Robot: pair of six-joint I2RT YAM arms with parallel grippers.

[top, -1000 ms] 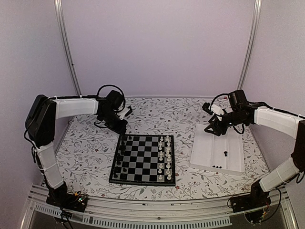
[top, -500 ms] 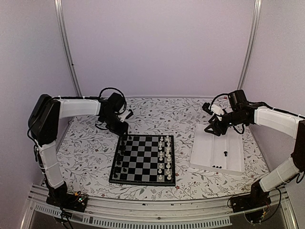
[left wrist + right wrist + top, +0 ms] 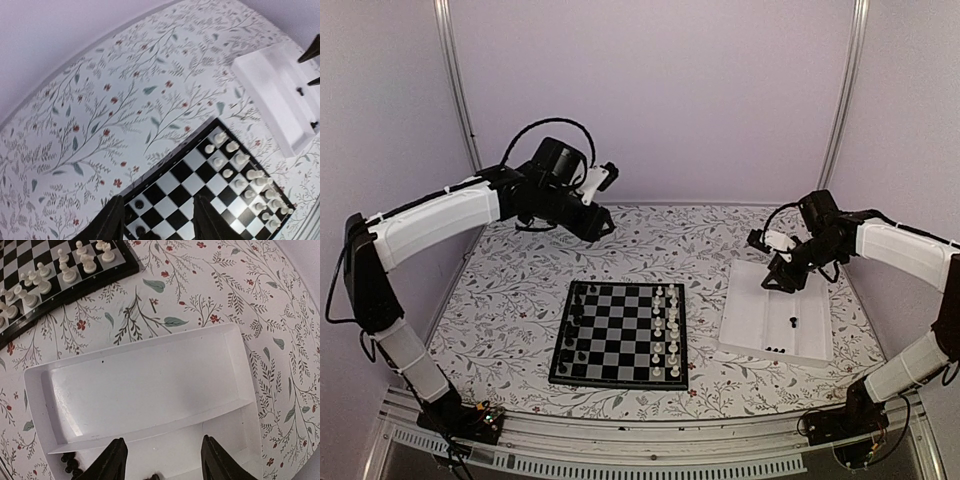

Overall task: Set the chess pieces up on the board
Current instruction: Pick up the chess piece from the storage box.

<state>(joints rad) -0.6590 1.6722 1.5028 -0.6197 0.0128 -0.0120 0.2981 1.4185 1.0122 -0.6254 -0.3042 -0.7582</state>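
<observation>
The board (image 3: 618, 381) lies mid-table, with black chess pieces (image 3: 578, 300) on its left files and white ones (image 3: 666, 330) on its right. My left gripper (image 3: 603, 227) hangs high above the table beyond the board's far edge. It is open and empty, and the left wrist view has its fingers (image 3: 112, 222) on either side of the board's corner (image 3: 200, 185), where two black pieces (image 3: 139, 204) stand. My right gripper (image 3: 778, 283) hovers open over the white tray (image 3: 760, 310). A few black pieces (image 3: 70, 463) lie just below its fingertips (image 3: 117, 460).
The tray (image 3: 150, 385) has two low inner ridges splitting it into three compartments, and the left one holds nothing. Loose black pieces (image 3: 792, 322) lie in its near part. White pieces (image 3: 65, 270) stand along the board's right side. Metal posts rise at the back corners.
My left arm has lifted from the board's far left corner and swung up and to the right, its jaws opening. My right gripper has shifted slightly nearer over the tray.
</observation>
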